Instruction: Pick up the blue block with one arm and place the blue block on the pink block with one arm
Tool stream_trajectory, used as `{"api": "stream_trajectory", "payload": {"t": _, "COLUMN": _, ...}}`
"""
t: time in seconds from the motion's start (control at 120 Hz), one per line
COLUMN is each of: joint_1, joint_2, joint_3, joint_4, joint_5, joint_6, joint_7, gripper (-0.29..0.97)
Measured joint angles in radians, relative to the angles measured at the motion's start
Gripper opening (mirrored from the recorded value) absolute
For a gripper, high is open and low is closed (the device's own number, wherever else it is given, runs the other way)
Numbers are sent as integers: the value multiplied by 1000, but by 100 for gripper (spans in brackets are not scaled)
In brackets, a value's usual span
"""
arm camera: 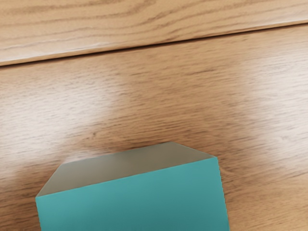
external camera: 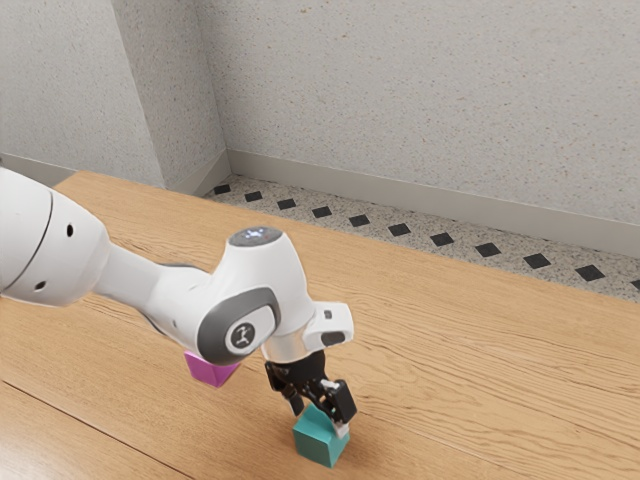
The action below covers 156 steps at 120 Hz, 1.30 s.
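The blue block (external camera: 320, 442), teal in colour, rests on the wooden table near its front edge. My gripper (external camera: 321, 416) hangs right over it, open, with its black fingers (external camera: 342, 408) spread wide and their tips at the level of the block's top. In the wrist view the blue block (arm camera: 132, 202) lies just under my hand, its side face in shadow. The pink block (external camera: 211, 371) stands on the table toward the exterior view's left of the blue block, partly hidden behind my forearm.
The wooden table (external camera: 480, 340) stretches wide toward the exterior view's right and back. Behind it a tiled floor (external camera: 440, 238) meets speckled grey walls. A seam in the tabletop (arm camera: 144, 43) runs past the block.
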Motion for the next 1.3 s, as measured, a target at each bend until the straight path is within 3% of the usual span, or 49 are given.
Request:
{"api": "stream_trajectory", "payload": {"t": 0.867, "joint_1": -1, "joint_2": 65, "joint_3": 32, "joint_4": 19, "joint_5": 7, "joint_6": 27, "joint_7": 0, "gripper": 65}}
{"api": "stream_trajectory", "payload": {"t": 1.3, "joint_1": -2, "joint_2": 11, "joint_3": 27, "joint_4": 14, "joint_5": 18, "joint_6": 26, "joint_7": -10, "gripper": 33}}
